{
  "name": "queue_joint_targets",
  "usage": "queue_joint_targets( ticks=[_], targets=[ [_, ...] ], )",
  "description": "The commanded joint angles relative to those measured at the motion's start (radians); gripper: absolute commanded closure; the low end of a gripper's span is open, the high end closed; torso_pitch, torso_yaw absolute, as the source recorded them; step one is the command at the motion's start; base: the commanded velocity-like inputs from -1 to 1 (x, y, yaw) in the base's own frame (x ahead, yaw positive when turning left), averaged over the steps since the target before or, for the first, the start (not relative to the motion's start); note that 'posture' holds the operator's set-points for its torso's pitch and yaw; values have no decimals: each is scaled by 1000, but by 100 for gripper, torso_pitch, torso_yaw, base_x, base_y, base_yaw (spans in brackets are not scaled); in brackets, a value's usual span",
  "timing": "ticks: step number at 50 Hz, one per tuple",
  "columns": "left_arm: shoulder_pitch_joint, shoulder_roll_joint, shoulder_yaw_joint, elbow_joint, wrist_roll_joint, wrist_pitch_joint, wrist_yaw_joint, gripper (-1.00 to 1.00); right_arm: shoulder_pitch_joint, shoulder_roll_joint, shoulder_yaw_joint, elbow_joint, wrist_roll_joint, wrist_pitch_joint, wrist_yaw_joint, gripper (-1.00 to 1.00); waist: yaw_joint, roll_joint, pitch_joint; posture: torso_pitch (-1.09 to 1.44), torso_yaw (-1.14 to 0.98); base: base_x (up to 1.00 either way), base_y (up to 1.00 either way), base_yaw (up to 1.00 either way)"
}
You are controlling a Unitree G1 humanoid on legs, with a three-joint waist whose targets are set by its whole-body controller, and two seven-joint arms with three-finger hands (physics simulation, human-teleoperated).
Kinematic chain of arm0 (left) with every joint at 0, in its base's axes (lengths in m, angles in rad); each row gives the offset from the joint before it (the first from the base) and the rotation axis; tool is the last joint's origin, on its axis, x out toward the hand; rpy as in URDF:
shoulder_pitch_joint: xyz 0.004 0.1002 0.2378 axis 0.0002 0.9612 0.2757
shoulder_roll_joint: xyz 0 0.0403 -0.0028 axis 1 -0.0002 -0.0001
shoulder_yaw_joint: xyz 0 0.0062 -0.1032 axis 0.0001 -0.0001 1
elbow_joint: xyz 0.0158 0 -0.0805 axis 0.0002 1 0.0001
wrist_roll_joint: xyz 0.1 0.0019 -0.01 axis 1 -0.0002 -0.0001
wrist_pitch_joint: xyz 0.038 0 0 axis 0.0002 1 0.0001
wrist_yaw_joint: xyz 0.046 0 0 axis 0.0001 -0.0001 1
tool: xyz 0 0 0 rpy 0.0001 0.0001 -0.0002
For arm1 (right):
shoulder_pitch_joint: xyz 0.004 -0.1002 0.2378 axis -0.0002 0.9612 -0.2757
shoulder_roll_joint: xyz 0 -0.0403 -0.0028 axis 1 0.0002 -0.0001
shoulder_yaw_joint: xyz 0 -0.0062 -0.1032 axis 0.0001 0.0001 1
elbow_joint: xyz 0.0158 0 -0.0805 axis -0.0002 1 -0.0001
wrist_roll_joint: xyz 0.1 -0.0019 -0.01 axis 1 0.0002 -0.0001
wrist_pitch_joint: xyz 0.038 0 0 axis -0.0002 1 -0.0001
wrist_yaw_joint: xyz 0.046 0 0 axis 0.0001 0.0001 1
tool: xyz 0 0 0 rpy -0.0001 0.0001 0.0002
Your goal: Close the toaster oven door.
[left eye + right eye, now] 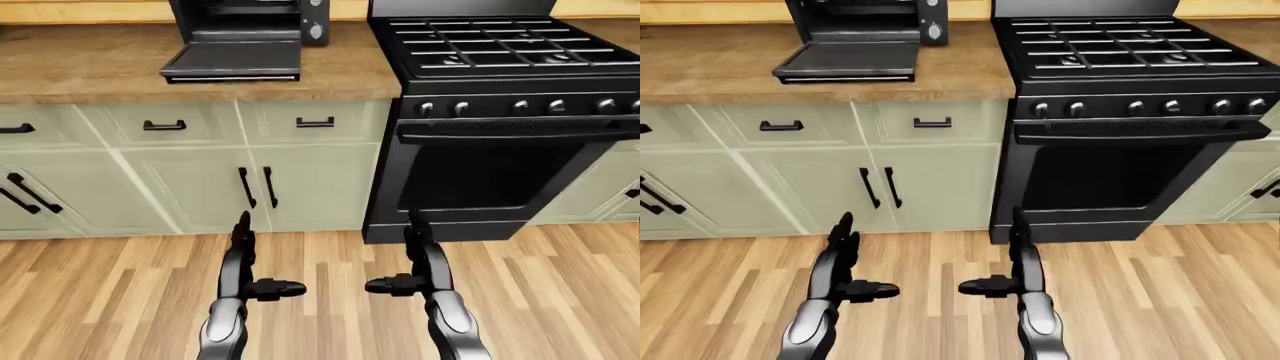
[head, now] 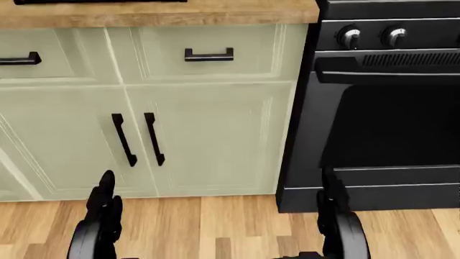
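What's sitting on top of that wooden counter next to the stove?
A black toaster oven stands on the wooden countertop, its door folded down flat and open. The picture's upper edge cuts off its upper part, and its dark interior hides any contents.

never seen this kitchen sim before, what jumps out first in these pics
The black gas stove fills the right of the left-eye view, beside pale green cabinets. At top left, a toaster oven stands on the wooden counter with its door dropped open. Low in the view, the left hand and right hand hang open over the wood floor.
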Motion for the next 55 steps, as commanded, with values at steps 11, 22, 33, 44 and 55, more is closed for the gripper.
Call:
queue_joint_targets(
  ticks=[11, 22, 33, 44, 55],
  targets=[
    [-10, 32, 59, -216, -39, 20, -46, -100, -68, -28, -42, -191, 36, 66, 17, -100, 8, -5, -77, 0, 0, 0, 0, 0],
    [-86, 120, 231, -300, -126, 146, -74, -100, -161, -92, -129, -287, 82, 203, 41, -100, 8, 1, -88, 0, 0, 0, 0, 0],
    [-187, 250, 389, -446, -199, 326, -88, -100, -273, -176, -221, -515, 170, 449, 27, -100, 8, 3, -82, 0, 0, 0, 0, 0],
    [-294, 406, 492, -492, -291, 494, -20, -100, -397, -294, -323, -611, 294, 632, -4, -100, 6, 9, -68, 0, 0, 0, 0, 0],
    [-354, 527, 577, -432, -388, 517, 4, -100, -498, -440, -399, -578, 416, 675, -67, -100, 7, 9, -53, 0, 0, 0, 0, 0]
  ],
)
